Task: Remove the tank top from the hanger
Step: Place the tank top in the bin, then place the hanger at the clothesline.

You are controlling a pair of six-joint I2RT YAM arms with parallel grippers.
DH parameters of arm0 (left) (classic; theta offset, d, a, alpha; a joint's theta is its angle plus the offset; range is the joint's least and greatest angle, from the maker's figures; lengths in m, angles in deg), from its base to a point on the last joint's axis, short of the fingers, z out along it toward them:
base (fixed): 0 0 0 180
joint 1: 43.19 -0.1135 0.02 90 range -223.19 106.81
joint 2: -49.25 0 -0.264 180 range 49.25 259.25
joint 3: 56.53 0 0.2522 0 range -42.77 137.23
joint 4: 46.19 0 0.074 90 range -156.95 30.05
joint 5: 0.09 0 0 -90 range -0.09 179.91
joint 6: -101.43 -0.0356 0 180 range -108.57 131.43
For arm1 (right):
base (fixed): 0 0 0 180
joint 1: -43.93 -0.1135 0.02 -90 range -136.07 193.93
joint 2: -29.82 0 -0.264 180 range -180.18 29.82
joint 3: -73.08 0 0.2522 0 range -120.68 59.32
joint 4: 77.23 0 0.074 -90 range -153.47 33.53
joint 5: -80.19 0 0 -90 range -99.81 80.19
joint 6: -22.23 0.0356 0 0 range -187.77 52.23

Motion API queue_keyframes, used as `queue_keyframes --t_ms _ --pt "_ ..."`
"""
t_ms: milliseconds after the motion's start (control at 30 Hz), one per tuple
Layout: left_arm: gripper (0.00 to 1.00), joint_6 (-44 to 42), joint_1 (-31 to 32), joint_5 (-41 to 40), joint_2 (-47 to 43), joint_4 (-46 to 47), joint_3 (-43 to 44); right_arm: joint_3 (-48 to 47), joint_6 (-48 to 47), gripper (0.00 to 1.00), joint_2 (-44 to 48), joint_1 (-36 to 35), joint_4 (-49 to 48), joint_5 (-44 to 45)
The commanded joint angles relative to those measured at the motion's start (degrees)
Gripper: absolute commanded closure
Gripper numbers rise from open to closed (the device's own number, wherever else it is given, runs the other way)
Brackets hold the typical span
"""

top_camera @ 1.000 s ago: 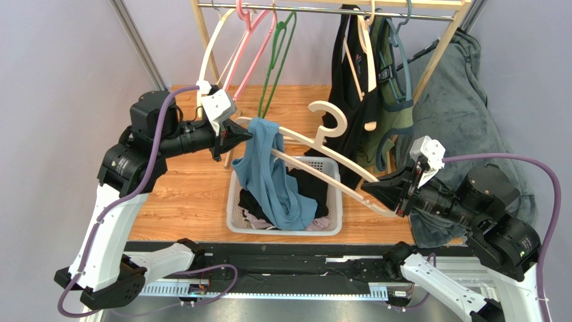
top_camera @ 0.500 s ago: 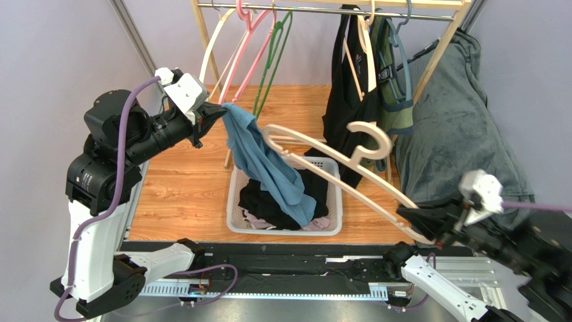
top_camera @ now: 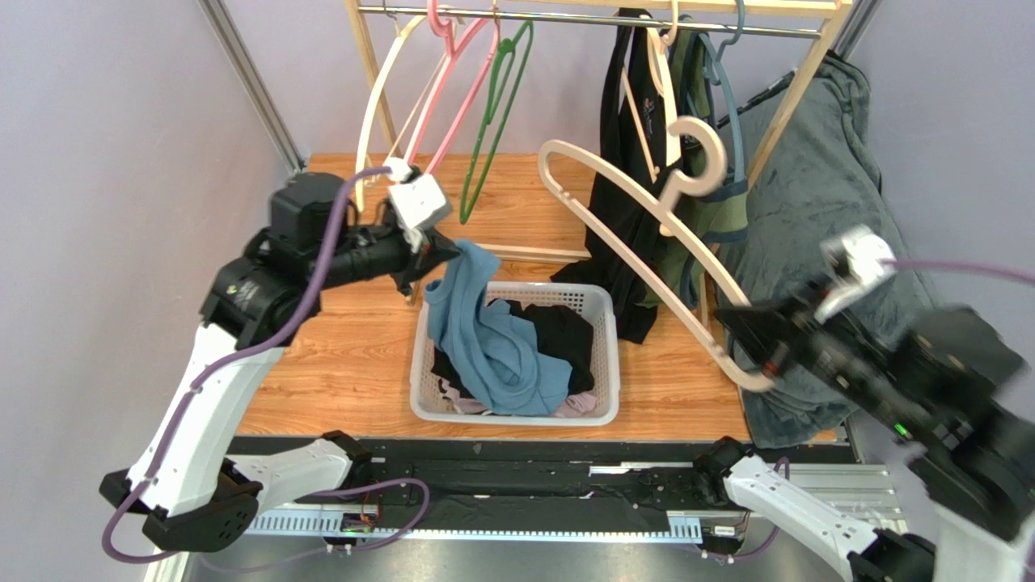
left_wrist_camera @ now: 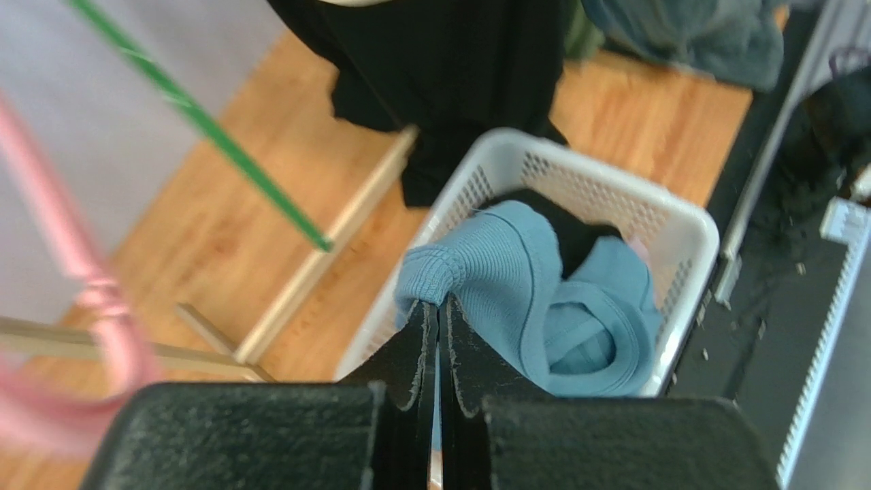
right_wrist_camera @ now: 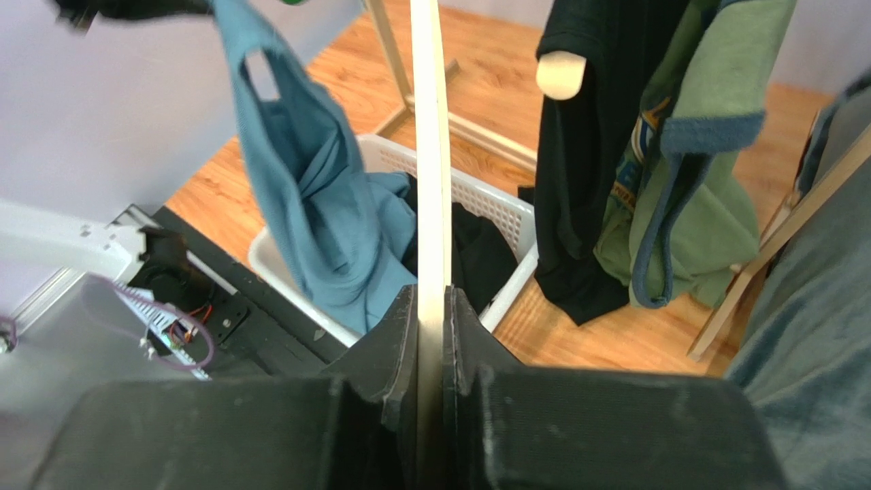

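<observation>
While L gripper (left_wrist_camera: pixel 438 306) pinches tank top (top_camera: pixel 492 346) over basket (top_camera: pixel 516 416), R gripper (right_wrist_camera: pixel 431 306) clamps hanger (right_wrist_camera: pixel 429 153).

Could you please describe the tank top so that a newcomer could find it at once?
Find the white laundry basket in the middle of the wooden table. The tank top hangs into it from the left claw, which is shut on its top edge. It is the only light blue piece there, lying over black clothes.
</observation>
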Motion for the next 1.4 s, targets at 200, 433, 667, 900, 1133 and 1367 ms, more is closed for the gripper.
queue_keyframes --t_ms 200,433,667,900,1133,1367 --pt "0.92 -7.0 5.91 -7.46 1.92 8.86 -14.96 -0.7 9.52 1.0 -14.82 0.2 -13.74 13.43" --pt "0.93 -8.95 9.86 -10.8 3.85 13.97 -24.99 -3.59 9.62 1.0 -21.32 -3.57 -17.17 18.96" --pt "0.88 -10.35 11.97 -11.42 7.28 15.73 -31.22 -12.29 8.21 1.0 -30.29 -9.73 -17.08 27.14" --pt "0.7 -12.02 12.5 -12.47 9.92 16.96 -38.08 -16.61 6.2 1.0 -36.35 -9.82 -19.9 28.47" --pt "0.03 -10.26 13.91 -15.29 9.05 13.1 -37.13 -20.83 5.22 1.0 -39.97 -9.82 -20.25 27.77" --pt "0.02 -10.79 14.09 -14.32 3.61 3.71 -29.5 -22.24 4.0 1.0 -39.61 -11.83 -20.34 29.87"
